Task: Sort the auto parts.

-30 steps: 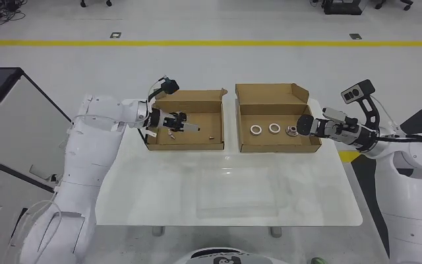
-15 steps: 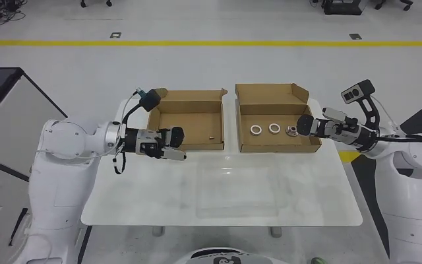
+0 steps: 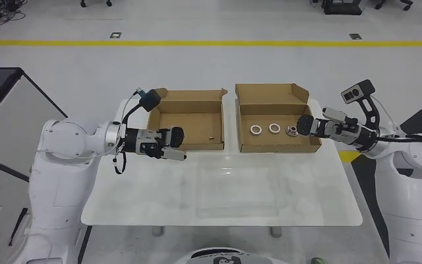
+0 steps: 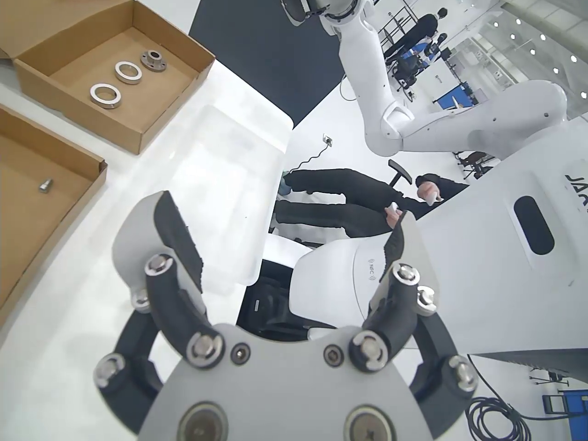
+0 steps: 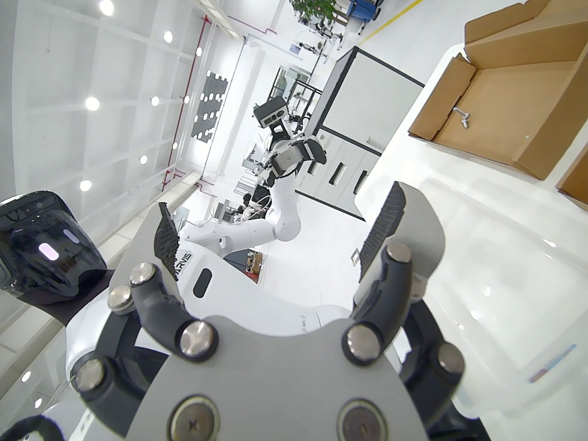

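Lighting: bright, even, from overhead.
Source: rows of round ceiling lamps (image 5: 92,103), in the right wrist view.
Shadows: faint and soft, along the inner walls of the cardboard boxes (image 3: 198,129).
Glare: white desk (image 3: 303,185) washed nearly featureless; pale sheen on the clear tray (image 5: 505,254).
Distortion: both wrist views bow strongly toward their edges; the top view keeps lines straight.

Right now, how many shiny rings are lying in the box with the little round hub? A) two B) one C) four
A: two metal rings lie in a row beside the flanged hub on the floor of that cardboard box.
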### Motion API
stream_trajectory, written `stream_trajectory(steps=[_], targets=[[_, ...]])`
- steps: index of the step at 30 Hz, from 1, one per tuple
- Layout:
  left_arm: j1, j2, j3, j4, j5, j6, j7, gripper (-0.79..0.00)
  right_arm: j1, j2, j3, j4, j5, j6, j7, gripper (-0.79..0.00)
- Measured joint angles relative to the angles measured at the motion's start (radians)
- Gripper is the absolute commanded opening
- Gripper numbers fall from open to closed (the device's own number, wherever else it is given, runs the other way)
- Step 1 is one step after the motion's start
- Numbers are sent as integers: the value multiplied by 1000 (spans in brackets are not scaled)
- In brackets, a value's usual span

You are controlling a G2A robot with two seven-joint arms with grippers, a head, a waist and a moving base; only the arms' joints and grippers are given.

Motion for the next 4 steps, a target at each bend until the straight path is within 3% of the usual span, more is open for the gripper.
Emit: stream_trajectory(steps=[4], targets=[[0, 0, 0, 0, 0, 0, 0, 0, 0, 0, 0, 0, 0, 0, 0, -1]])
